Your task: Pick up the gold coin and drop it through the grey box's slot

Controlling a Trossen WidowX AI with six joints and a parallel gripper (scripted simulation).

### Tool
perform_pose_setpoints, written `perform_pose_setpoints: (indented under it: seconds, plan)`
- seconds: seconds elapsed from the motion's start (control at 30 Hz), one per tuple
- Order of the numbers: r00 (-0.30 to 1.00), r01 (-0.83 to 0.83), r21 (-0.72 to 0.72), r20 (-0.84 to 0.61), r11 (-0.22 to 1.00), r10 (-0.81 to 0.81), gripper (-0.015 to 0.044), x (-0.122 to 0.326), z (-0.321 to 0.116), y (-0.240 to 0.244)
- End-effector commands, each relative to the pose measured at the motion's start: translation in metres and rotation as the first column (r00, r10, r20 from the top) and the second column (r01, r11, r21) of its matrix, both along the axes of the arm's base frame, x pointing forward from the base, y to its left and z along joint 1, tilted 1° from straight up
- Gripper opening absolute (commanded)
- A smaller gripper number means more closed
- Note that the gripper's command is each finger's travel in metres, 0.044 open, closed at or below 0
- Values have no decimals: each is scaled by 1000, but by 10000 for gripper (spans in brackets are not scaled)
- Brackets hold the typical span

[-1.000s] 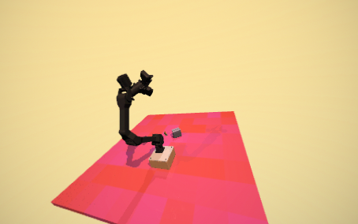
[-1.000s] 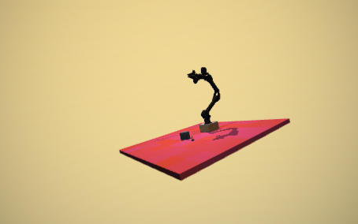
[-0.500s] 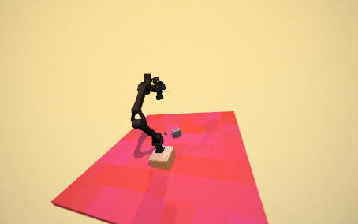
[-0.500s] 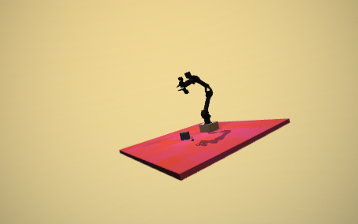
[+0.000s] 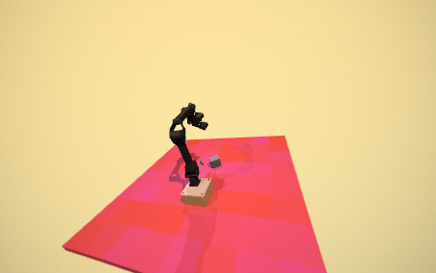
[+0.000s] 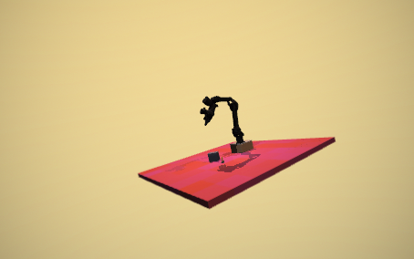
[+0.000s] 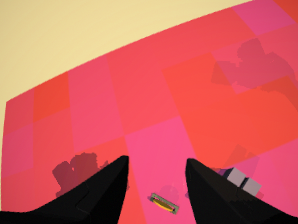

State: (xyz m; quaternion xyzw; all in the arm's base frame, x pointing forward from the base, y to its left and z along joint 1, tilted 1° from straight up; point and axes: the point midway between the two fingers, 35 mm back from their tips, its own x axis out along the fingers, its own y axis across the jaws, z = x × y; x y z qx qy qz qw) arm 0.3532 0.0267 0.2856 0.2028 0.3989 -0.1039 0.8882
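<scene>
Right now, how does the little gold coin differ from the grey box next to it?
The coin shows as a thin gold sliver standing on edge in its dark holder; the grey box is a chunkier block. The coin lies in the gap between the tool's fingers in the wrist view; the box sits off to the right, partly hidden. Both rest on the red floor, far below the tool, untouched.

- The arm's base block [image 5: 197,191] stands on the tabletop [image 5: 264,226].
- The box [image 5: 214,161] sits on the tabletop just beyond the base block.
- In the wrist view the coin [image 7: 164,203] in its holder lies left of the box, well apart from it.
- The fingers hang high above both, the coin showing in the gap between them.
</scene>
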Motion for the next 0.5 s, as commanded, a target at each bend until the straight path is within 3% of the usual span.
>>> perform_pose_setpoints:
  seconds: [0.0,0.27,0.4,0.47]
  plan:
    - [927,-327,-141,-238,934,289,161,11,-69,23]
    - [545,-801,-115,-547,588,635,161,4,-165,55]
    - [292,-932,-17,-630,363,720,161,-7,-205,69]
    - [278,-936,-11,-633,351,723,161,-8,-207,70]
